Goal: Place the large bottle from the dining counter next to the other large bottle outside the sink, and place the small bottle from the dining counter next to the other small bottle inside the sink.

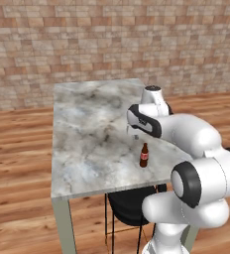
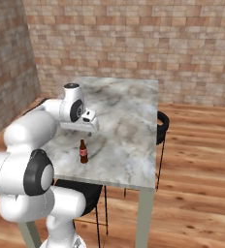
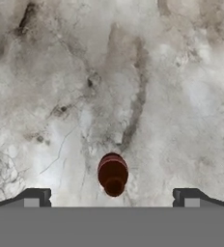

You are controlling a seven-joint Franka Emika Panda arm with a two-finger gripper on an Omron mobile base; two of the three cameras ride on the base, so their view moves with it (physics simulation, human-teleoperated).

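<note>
The small bottle [image 1: 143, 156] [image 2: 83, 152], brown glass with a red label, stands upright on the marbled dining counter [image 1: 87, 134] [image 2: 129, 126] near its front edge. My gripper [image 1: 135, 135] [image 2: 90, 130] hangs above it and slightly behind, pointing straight down. In the hand view I look down on the bottle's cap and shoulders [image 3: 113, 173], which sit low between my two dark fingertips. The gripper [image 3: 113, 198] is open and holds nothing. The large bottle and the sink are out of view.
A black chair [image 1: 129, 203] stands under the counter's near edge, and another [image 2: 161, 127] at its right side. A brick wall runs behind the counter and along the left. Wooden floor surrounds it.
</note>
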